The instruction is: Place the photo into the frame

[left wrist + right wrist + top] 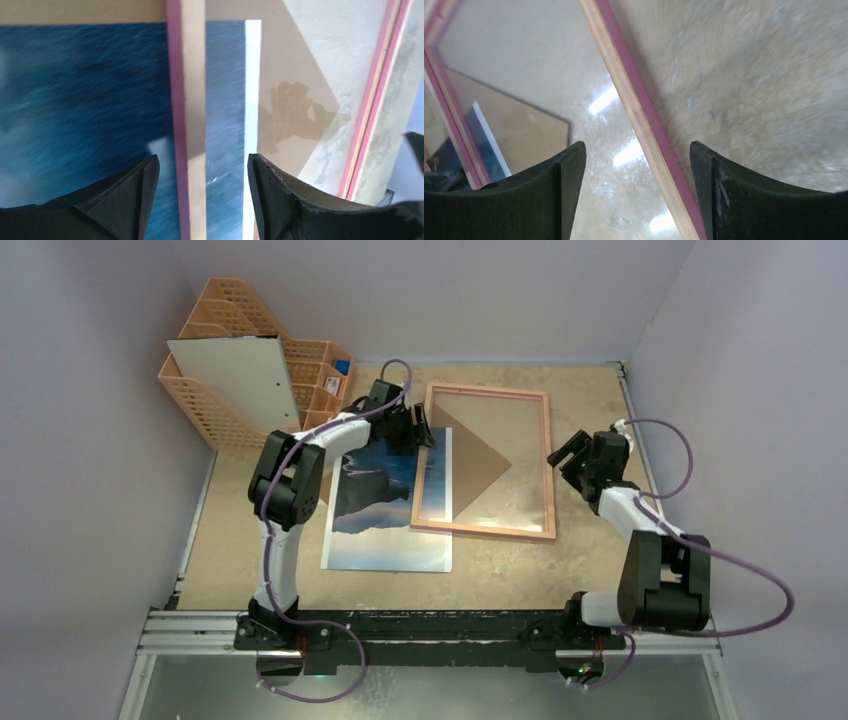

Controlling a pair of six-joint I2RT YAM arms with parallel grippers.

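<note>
Item one, my left hand (415, 430): fingers spread, nothing pinched, poised astride the left rail of the frame (480, 530) near its far corner; whether the tips touch the wood I cannot tell. Item two, my right hand (572, 452): likewise spread and empty, straddling the opposite rail from above. Item three, the frame: lies flat on the table (590, 570), pale wood showing beside the pink on each rail, its left rail resting across the right margin of the photo (385, 520). The rails are thin, so I judge it light and stiff but apt to twist if lifted by one corner. Glare suggests that a clear pane (549, 65) fills the opening, which would make it fragile and slick on its face. Best taken by the rails, one hand per long side, never the middle. Item four, the photo: picture side up, flat on the table left of the frame, its right strip tucked beneath the rail. I judge it thin, floppy, easily creased and hard to lift from a flat surface; take it at a free edge or corner. Item five, brown backing board (475, 465): one corner visible through the opening.
</note>
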